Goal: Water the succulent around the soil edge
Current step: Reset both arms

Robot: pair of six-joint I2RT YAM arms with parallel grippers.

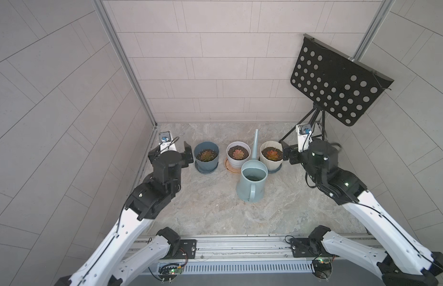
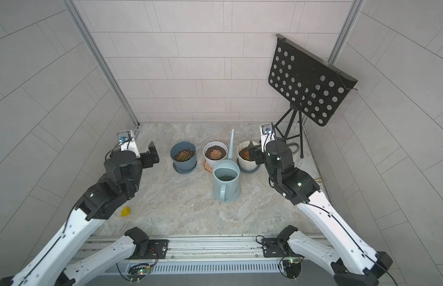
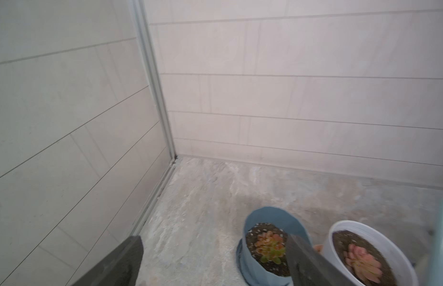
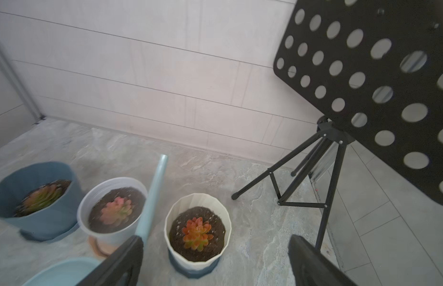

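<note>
Three potted succulents stand in a row at the back: a green-orange one (image 1: 205, 156) in a blue pot (image 1: 207, 165), a pink one (image 1: 238, 153) in a white pot (image 1: 236, 162), an orange one (image 4: 197, 234) in a cream ribbed pot (image 1: 268, 164). A pale blue watering can (image 1: 242, 188) holding water stands free in front of the white pot, its spout (image 1: 255, 143) pointing back between the white and cream pots. My left gripper (image 3: 214, 239) hovers open left of the blue pot. My right gripper (image 4: 214, 241) hovers open by the cream pot. Both hold nothing.
A black perforated music stand (image 1: 336, 81) on a tripod (image 4: 302, 173) fills the back right corner, close behind my right arm. A small yellow piece (image 2: 125, 212) lies on the marble floor by my left arm. Tiled walls close in three sides; a metal rail (image 1: 240, 244) runs along the front.
</note>
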